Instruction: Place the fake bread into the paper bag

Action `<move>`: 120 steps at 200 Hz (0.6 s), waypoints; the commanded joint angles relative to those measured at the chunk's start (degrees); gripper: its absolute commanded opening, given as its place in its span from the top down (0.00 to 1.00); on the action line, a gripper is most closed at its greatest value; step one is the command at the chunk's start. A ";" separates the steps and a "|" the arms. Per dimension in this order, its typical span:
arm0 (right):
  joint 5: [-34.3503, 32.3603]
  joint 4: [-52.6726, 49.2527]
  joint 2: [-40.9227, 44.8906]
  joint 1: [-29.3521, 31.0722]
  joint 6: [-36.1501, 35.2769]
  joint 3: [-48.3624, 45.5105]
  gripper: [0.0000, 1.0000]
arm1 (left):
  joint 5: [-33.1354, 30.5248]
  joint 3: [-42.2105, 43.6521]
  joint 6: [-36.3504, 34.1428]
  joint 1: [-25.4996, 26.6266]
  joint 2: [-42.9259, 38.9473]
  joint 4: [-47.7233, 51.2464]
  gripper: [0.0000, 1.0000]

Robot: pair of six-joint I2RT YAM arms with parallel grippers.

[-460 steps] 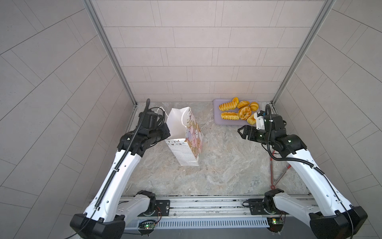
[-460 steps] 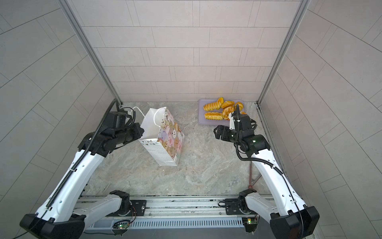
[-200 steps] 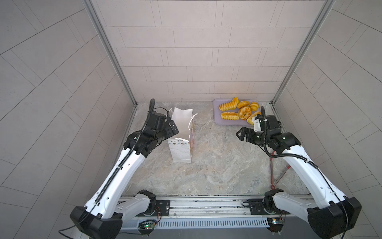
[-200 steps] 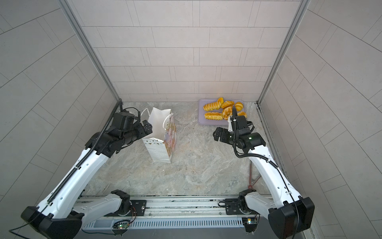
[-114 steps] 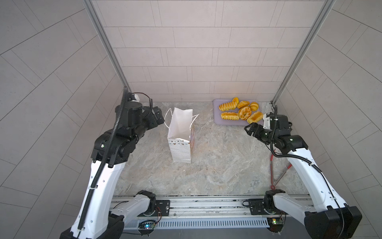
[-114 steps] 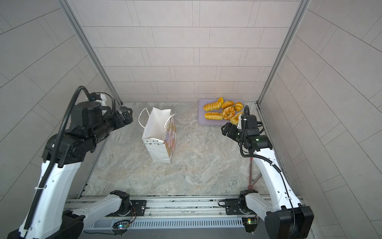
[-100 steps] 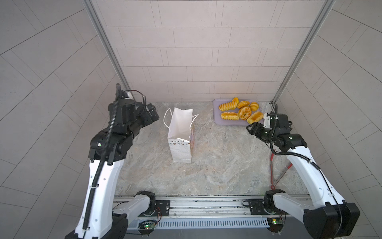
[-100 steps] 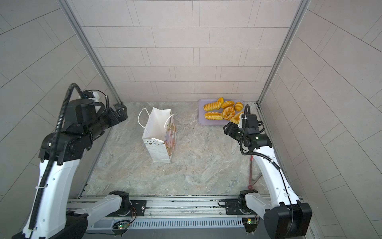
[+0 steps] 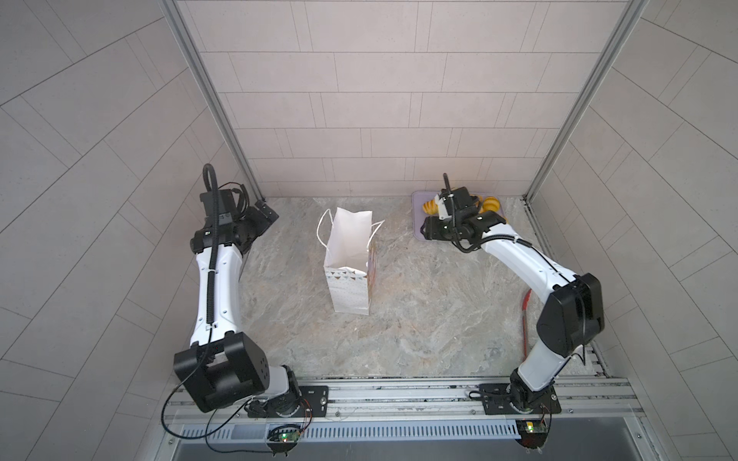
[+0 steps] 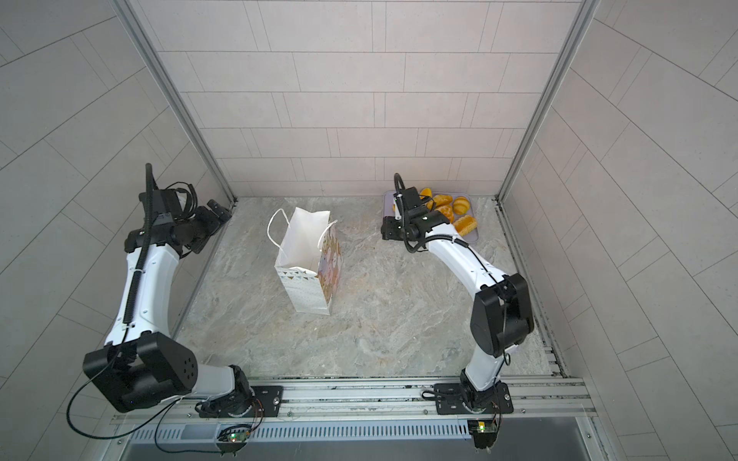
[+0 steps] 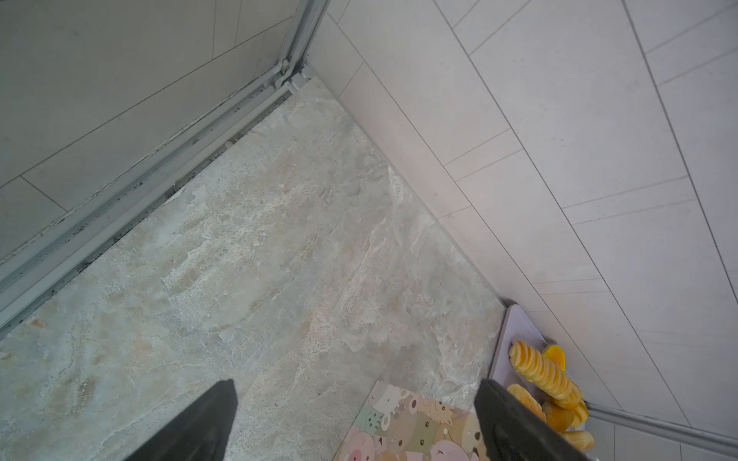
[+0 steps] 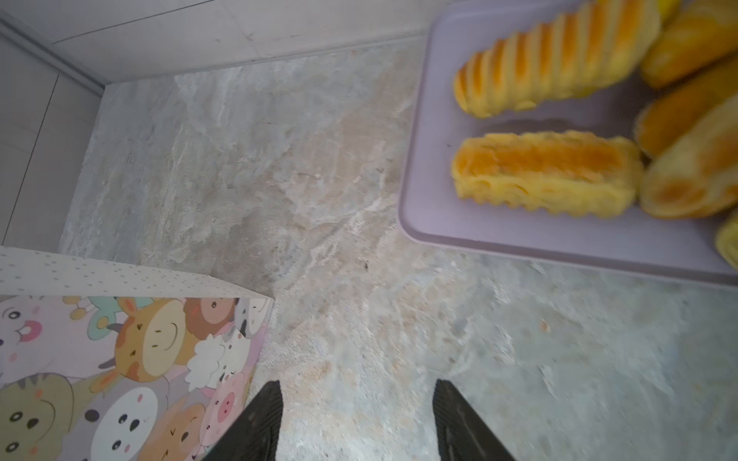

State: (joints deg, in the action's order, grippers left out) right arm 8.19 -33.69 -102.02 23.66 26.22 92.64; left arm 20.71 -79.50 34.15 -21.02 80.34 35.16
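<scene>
Bread (image 10: 465, 225) sits on the far-right tray (image 12: 431, 207); nothing picked yet.
My right gripper (image 12: 355, 419) hovers part-open and empty just left of the tray. My left gripper (image 11: 355, 423) is wide open and empty, far left. The bread looks light and glossy, likely slippery, so I'd pinch a ridged loaf (image 12: 547, 175) across its middle. The bag (image 9: 351, 247) stands open mid-table.

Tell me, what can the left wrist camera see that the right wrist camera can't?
Only the left wrist view: the left claw, wide open and empty. Only the right wrist view: the right claw, open with nothing in it, the dotted side of the paper bag, and the flat loaf seen whole. Both: the lilac tray, the ridged loaf, the bag's cartoon faces and the marble table.
</scene>
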 commanded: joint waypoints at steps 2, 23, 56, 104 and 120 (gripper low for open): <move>-7.45 -7.52 -8.09 1.80 -5.11 10.09 0.39 | 4.51 2.29 2.08 -1.49 -0.31 -6.86 0.00; -10.47 -11.76 -17.09 3.29 -6.90 20.47 0.43 | 6.16 6.58 4.66 -1.64 -0.41 -11.74 0.03; -14.99 -16.27 -28.10 3.58 -8.43 33.60 0.49 | 8.04 11.86 7.05 -1.57 -0.10 -17.16 0.08; -16.85 -20.94 -40.42 2.87 -9.34 48.75 0.50 | 9.58 14.27 8.90 -1.53 0.35 -19.40 0.11; -16.99 -21.17 -42.93 2.36 -8.92 50.89 0.51 | 10.05 14.68 9.06 -1.65 0.30 -19.86 0.11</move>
State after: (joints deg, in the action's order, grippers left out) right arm -6.44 -51.00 -142.02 26.65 17.82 139.44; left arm 29.19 -65.82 42.13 -22.48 80.68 18.39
